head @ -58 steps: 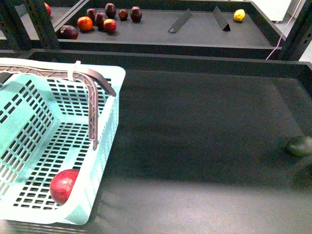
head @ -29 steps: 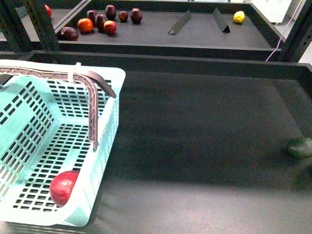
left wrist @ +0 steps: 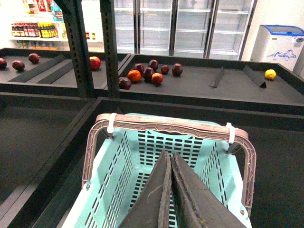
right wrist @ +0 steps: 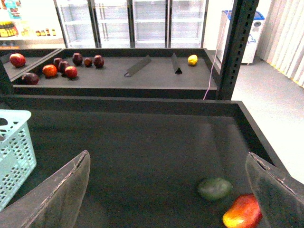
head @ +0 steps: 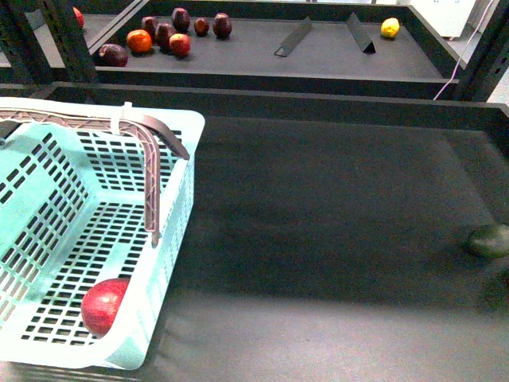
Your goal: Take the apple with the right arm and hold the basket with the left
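Observation:
The mint-turquoise basket [head: 176,199] stands at the left of the dark shelf, its brownish ribbed handle [head: 149,167] lying across it. The red apple [head: 103,305] lies on the basket's slotted floor at the near right corner. In the left wrist view my left gripper [left wrist: 170,154] is shut above the basket [left wrist: 114,166], fingers pressed together over the inside; the apple is hidden there. My right gripper [right wrist: 167,156] is open and empty above the shelf, to the right of the basket [right wrist: 14,152]. Neither gripper shows in the front view.
A dark green round fruit [head: 488,239] lies at the shelf's right edge; the right wrist view shows it [right wrist: 214,188] next to a red-and-yellow fruit [right wrist: 241,212]. The far shelf holds several dark red and orange fruits [head: 163,33], two dividers [head: 294,36] and a yellow fruit [head: 390,26].
The basket has stayed in place. The apple and the green fruit have stayed in place.

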`<action>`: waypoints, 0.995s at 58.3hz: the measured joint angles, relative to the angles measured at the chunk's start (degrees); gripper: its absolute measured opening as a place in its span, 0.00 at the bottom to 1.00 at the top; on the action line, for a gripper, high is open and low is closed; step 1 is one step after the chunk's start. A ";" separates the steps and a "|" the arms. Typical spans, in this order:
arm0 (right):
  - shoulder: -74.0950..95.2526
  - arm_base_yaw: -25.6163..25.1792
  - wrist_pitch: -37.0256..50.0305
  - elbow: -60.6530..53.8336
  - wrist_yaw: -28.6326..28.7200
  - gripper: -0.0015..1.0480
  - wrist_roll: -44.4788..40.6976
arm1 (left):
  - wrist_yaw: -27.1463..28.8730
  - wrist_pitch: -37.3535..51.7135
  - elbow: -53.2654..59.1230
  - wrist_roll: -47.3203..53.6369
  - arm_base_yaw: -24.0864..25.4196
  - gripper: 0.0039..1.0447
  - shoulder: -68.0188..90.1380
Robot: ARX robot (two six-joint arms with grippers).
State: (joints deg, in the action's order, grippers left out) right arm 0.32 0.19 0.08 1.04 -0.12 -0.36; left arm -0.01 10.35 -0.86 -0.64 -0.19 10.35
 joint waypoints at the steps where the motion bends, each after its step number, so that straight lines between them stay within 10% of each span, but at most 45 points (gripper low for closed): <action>1: 0.00 0.00 0.00 0.00 0.00 0.92 0.00 | 0.00 -0.31 -0.02 0.00 0.00 0.03 -0.33; 42: 0.00 0.00 0.00 0.00 0.00 0.92 0.00 | 0.02 -10.23 -0.02 0.02 0.00 0.03 -9.99; 58: 0.00 0.00 0.00 0.00 0.00 0.92 0.00 | 0.02 -10.23 -0.02 0.02 0.00 0.63 -9.99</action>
State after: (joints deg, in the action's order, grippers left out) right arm 0.32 0.19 0.08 1.04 -0.12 -0.36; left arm 0.01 0.12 -0.89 -0.62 -0.19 0.36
